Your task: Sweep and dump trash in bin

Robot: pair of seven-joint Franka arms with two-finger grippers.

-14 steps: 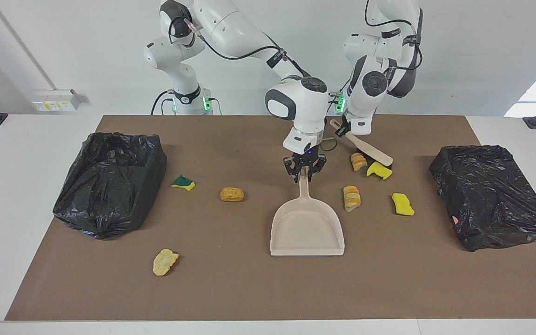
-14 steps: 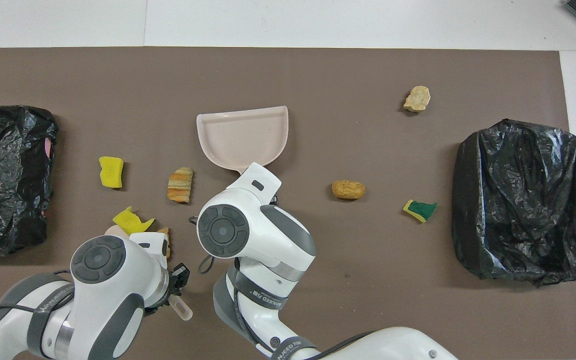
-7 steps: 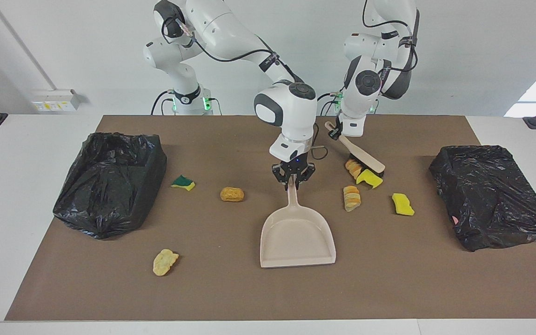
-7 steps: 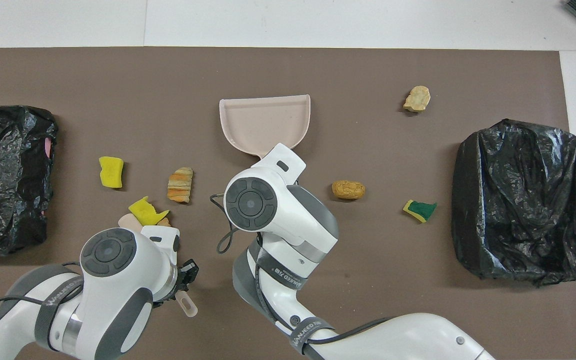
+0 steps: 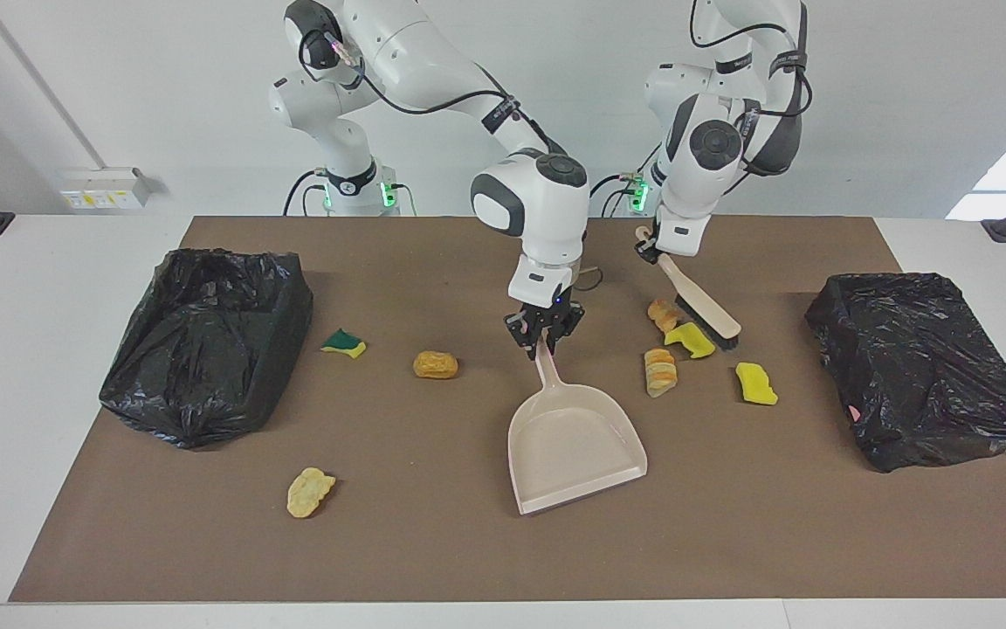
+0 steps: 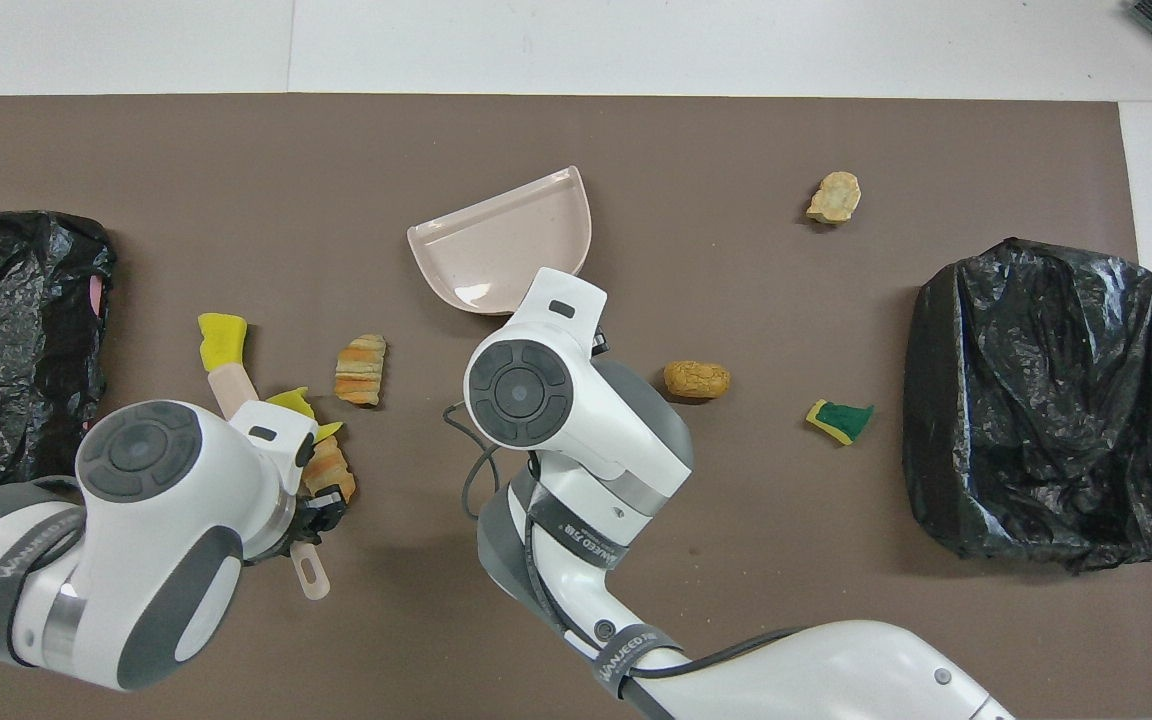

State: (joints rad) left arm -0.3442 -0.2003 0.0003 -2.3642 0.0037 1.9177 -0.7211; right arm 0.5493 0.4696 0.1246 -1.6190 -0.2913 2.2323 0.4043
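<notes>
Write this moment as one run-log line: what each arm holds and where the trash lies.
left gripper: shut on brush, beside curled yellow scrap | right gripper: shut on dustpan handle | dustpan: empty | trash: seven scraps on mat

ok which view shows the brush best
The facing view: the brush shows whole, handle in the left gripper, black bristles down beside the yellow sponge bit. In the overhead view the left arm hides most of it; only the handle's end and head's tip show.

Dustpan mid-bench, bins at both ends. Four scraps beside the brush toward the left arm's end; three scraps toward the right arm's.
</notes>
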